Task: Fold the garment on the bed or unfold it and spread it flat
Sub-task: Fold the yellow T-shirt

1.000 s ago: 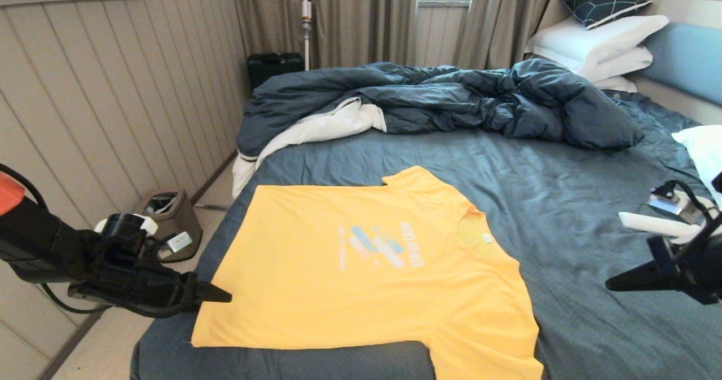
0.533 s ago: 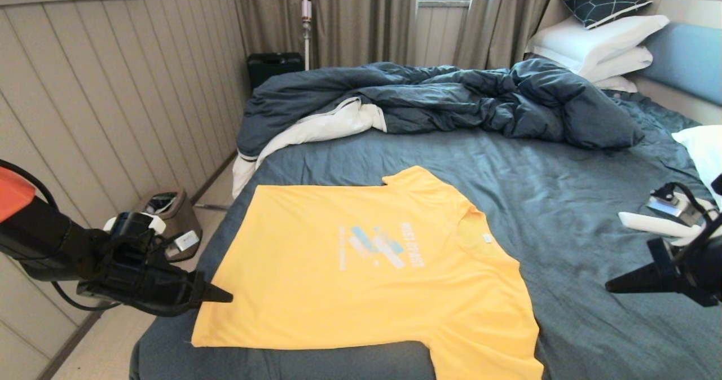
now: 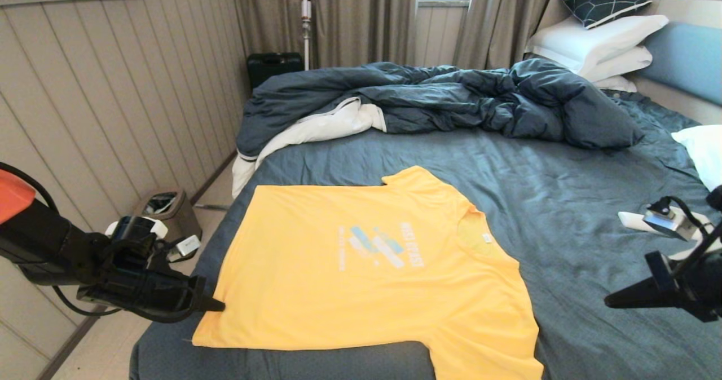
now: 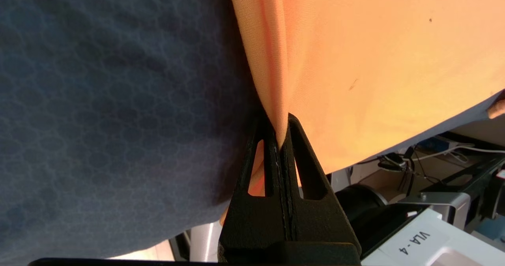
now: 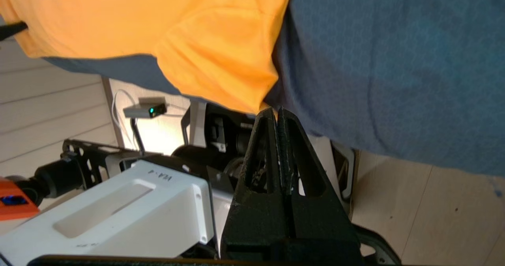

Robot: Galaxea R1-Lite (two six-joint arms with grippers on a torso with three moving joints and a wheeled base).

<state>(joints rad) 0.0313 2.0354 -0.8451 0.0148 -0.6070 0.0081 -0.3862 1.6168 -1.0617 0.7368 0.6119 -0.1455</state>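
The yellow T-shirt garment (image 3: pixel 361 278) lies spread flat, print up, on the bed's dark blue-grey sheet (image 3: pixel 564 199), with its neck toward the right and its hem toward the left. My left gripper (image 3: pixel 219 305) is at the hem's near-left edge. In the left wrist view this gripper (image 4: pixel 281 133) is shut on a pinched ridge of the yellow cloth (image 4: pixel 375 60). My right gripper (image 3: pixel 609 302) hovers over bare sheet to the right of the near sleeve, apart from it. It is shut on nothing (image 5: pixel 277 112), with the sleeve (image 5: pixel 213 60) just beyond its tips.
A rumpled dark blue duvet (image 3: pixel 451 95) with white lining lies across the far half of the bed. White pillows (image 3: pixel 598 39) and the blue headboard (image 3: pixel 685 58) are at far right. A bin (image 3: pixel 169 211) stands on the floor by the panelled left wall.
My left gripper has shifted slightly toward the near-left while still at the hem edge. The right arm has dipped a little. The shirt lies as before.
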